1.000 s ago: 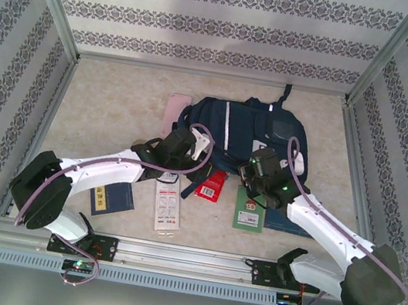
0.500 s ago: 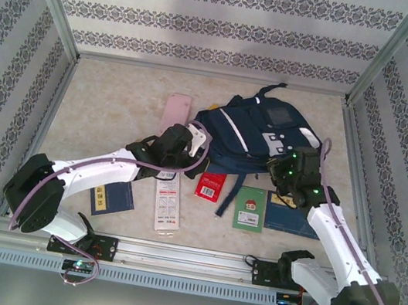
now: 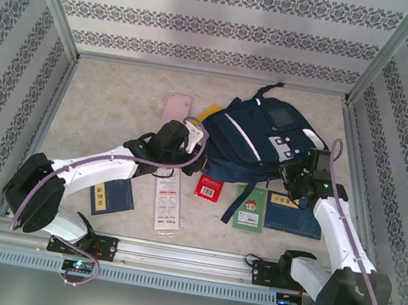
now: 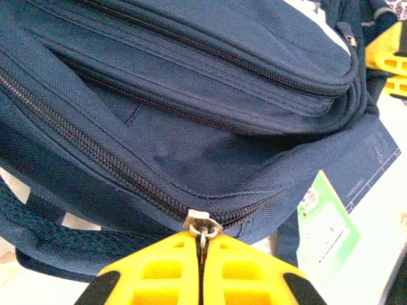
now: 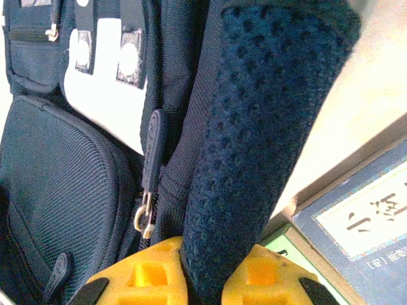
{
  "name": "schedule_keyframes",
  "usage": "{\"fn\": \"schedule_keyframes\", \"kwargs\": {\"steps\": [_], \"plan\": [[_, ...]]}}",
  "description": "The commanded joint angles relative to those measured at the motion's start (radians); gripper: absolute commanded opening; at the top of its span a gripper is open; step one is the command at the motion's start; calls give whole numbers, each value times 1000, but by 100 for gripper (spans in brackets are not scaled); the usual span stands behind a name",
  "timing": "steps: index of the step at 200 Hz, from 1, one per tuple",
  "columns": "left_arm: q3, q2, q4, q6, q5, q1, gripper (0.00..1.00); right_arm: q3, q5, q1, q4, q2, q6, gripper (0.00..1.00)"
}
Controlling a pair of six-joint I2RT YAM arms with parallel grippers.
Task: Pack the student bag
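The left gripper is pinched tight on one metal zipper pull at the student bag's near-left edge, and the right gripper is clamped on one dimpled padded strap at its right side. The single navy woven-fabric bag lies front-up on the table between them, its long axis slanting near-left to far-right with the top loop farthest. Six flat rectangles flank it: a pink book to its left, and a white booklet, a red book, a green book and two blue books along its near side.
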Motion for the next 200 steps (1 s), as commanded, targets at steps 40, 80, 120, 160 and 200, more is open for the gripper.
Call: {"fn": "schedule_keyframes", "kwargs": {"steps": [40,80,120,160,200], "plan": [[51,-48,-54,-14,82,19,0,193,158,19,-99,27,-170,65],[114,-26,-55,-34,118,-28,0,238,55,102,-217,-109,-112,62],[163,-9,-45,-63,127,-67,0,207,-44,309,-203,-173,94,60],[197,10,-48,-75,112,-120,0,132,-37,489,-105,-168,303,70],[216,25,-42,-76,110,-161,0,109,21,536,-44,-117,359,73]]}}
